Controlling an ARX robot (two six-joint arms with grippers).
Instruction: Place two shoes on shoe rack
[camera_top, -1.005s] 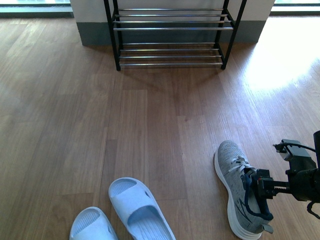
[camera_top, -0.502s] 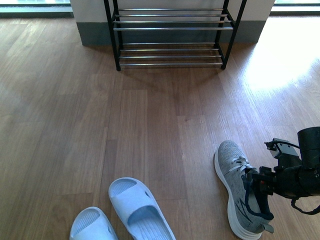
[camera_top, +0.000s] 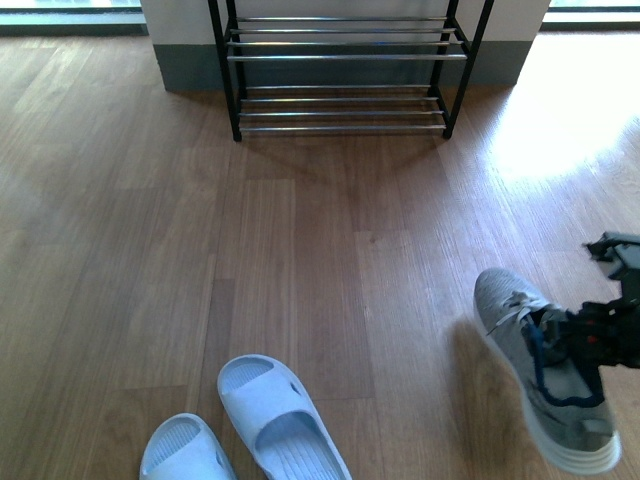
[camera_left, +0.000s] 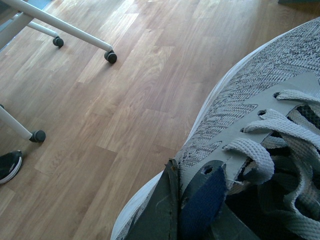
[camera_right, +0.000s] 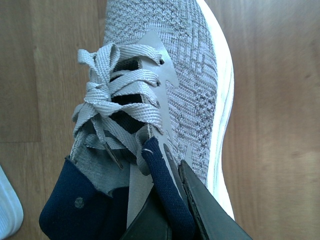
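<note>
wood floor (camera_top: 300, 280); right jaws clamp a grey sneaker (camera_top: 510, 310), left jaws the other sneaker (camera_left: 240, 100).

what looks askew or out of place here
The grey sneaker hangs tilted, pinched at its navy collar by the right gripper, apparently off the floor. The left gripper pinches the other grey sneaker likewise. Nothing looks spilled or damaged.

At the frame's right edge my right gripper (camera_top: 562, 343) pinches the navy collar of a grey knit sneaker with a thick white sole (camera_top: 512, 318), which is tilted above the wooden plank floor (camera_top: 150, 230). Two pale blue rubber slides (camera_top: 282, 422) lie at lower left. A black-framed shoe rack with chrome rods (camera_top: 340, 57) stands at top centre.
</note>
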